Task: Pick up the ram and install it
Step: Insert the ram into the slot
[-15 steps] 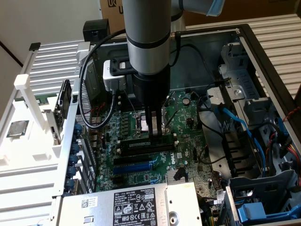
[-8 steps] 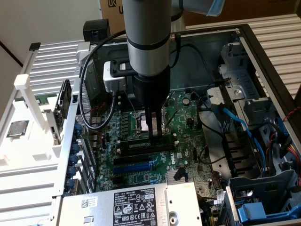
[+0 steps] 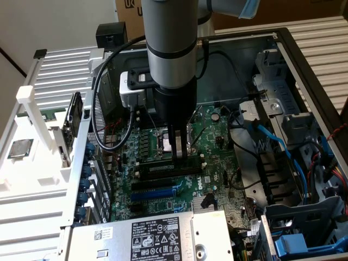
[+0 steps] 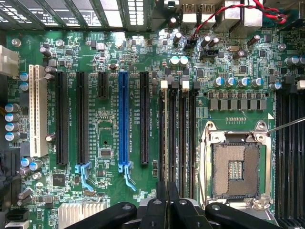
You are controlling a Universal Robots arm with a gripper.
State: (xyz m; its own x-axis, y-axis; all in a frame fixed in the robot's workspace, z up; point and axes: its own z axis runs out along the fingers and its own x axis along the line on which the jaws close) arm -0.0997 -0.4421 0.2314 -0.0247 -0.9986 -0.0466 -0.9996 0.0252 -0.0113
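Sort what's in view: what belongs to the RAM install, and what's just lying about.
In the job:
- gripper, shut on the ram, which is seen edge-on
- memory slots on the motherboard

Lying about:
- processor chip on the white tray
- expansion card standing upright beside it
- empty processor socket
- blue cable

A robotics lab bench for computer assembly. An open desktop computer case is lying across the centre and right of the exterior view, its green motherboard facing up. A grey robot arm is hanging from the top centre, its gripper over the board. A white parts rack is sitting at the exterior view's left, with cardboard boxes along the top edge.
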